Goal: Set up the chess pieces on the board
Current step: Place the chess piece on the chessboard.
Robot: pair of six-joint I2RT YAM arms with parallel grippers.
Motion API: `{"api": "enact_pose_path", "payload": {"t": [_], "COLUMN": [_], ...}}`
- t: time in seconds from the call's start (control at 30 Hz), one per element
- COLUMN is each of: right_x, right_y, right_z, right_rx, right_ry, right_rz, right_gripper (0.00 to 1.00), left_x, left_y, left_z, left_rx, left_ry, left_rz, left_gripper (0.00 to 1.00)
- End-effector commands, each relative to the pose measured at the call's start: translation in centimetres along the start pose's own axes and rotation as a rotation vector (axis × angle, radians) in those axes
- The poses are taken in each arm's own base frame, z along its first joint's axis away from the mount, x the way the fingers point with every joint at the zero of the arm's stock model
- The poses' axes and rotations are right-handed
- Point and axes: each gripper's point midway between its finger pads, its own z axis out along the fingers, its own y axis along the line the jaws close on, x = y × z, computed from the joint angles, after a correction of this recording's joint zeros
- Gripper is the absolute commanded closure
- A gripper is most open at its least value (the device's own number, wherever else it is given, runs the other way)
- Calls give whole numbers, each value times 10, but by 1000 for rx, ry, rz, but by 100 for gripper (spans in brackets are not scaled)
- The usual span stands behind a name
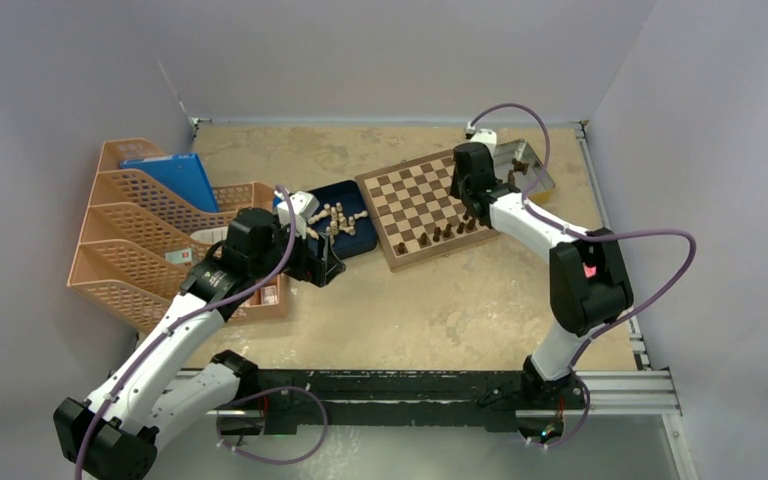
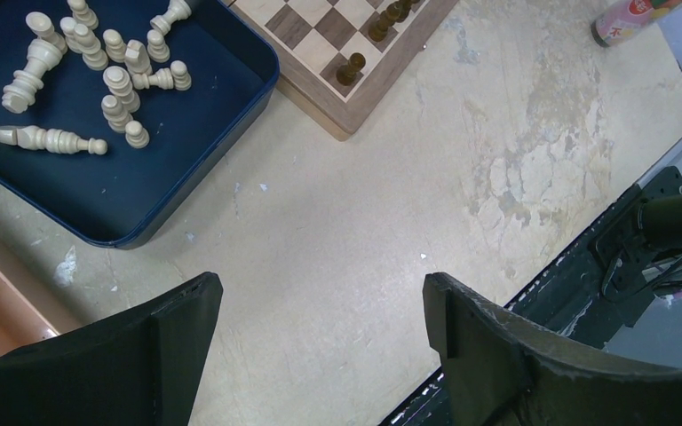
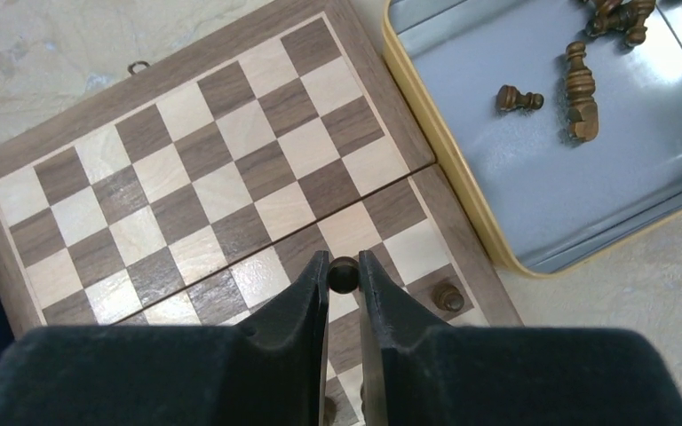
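Fingers (image 3: 302, 306) of the right gripper (image 3: 344, 263) pinch a dark pawn (image 3: 344, 277) by its head. They hold it over the board (image 3: 204, 177), near the end that meets the tin (image 3: 533, 195). The pawn's foot is clear of the square below. A second pawn (image 3: 448, 297) stands on the board just beside the held one, at its four o'clock.

In the right wrist view the tin lies at the board's three o'clock, against its border or very nearly so. On the tin's floor lie a loose pawn (image 3: 517, 99) and a taller piece (image 3: 580, 93), both dark and on their sides. More dark pieces (image 3: 617, 13) are partly cut off at twelve o'clock.

From above, a row of dark pieces stands along the board's six o'clock edge. The tray (image 2: 142, 195) sits just beside the board at its nine o'clock. It holds the cream pieces (image 2: 115, 84), some upright and some lying flat.

The left gripper (image 2: 320, 328) hovers over the table (image 2: 364, 231) by the tray's six o'clock edge, its fingers (image 2: 178, 342) spread wide with nothing between them. An orange file rack (image 1: 130, 250) holding a blue folder (image 1: 185, 180) stands at the tray's nine o'clock.
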Motion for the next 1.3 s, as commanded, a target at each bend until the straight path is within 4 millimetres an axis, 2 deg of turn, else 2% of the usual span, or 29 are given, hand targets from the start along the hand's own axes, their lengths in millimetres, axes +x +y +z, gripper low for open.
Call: {"api": "enact_pose_path", "payload": {"t": [0.0, 0.33, 0.73, 1.07, 1.27], "right_x": [2, 33, 43, 42, 52], "right_y": [1, 14, 23, 12, 11], "right_z": [-4, 1, 4, 7, 11], "right_rx": [-10, -17, -31, 41, 43], "right_ry": [20, 118, 157, 154, 182], "right_rz": [-6, -77, -112, -135, -153], "right_gripper": [82, 79, 77, 74, 73], "left_x": [-17, -18, -19, -19, -20], "left_y": [-5, -5, -5, -5, -5], "left_z": [-2, -4, -5, -5, -5], "left_rx": [24, 19, 17, 18, 16], "left_ry": [-58, -62, -69, -71, -73], "left_rz": [31, 35, 39, 40, 41], "left_gripper": [16, 16, 16, 16, 16]}}
